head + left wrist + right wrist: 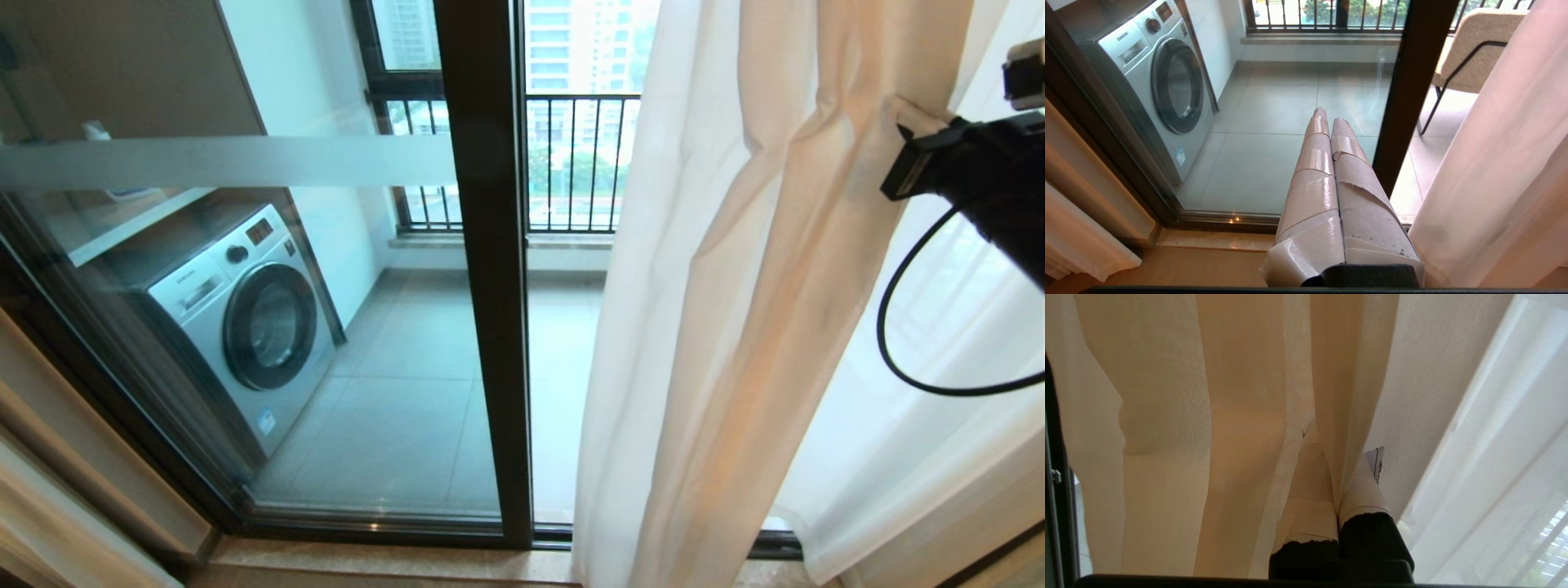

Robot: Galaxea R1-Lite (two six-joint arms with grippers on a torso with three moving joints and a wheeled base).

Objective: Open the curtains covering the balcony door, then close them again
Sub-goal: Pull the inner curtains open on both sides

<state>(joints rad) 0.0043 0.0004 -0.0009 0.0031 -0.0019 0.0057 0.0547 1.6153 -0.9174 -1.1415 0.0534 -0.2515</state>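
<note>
The curtains (pixel 735 286) hang bunched at the right side of the balcony door (pixel 490 286), leaving its glass and dark frame uncovered on the left. My right gripper (pixel 913 118) reaches in from the right at upper height. It is shut on a vertical fold of the curtains (pixel 1241 416), the cloth pinched between its taped fingers (pixel 1310 477). More sheer curtain hangs pale to its right. My left gripper (pixel 1331 118) is shut and empty, held low before the door frame (pixel 1412 81), with the curtains (pixel 1502 163) beside it. It does not show in the head view.
A washing machine (pixel 253 318) stands on the balcony behind the glass, a black railing (pixel 571 163) beyond. A chair (pixel 1474 49) sits on the balcony at the right. Beige drapes (pixel 65 457) hang at the left edge. The door's sill track (pixel 367 523) runs along the floor.
</note>
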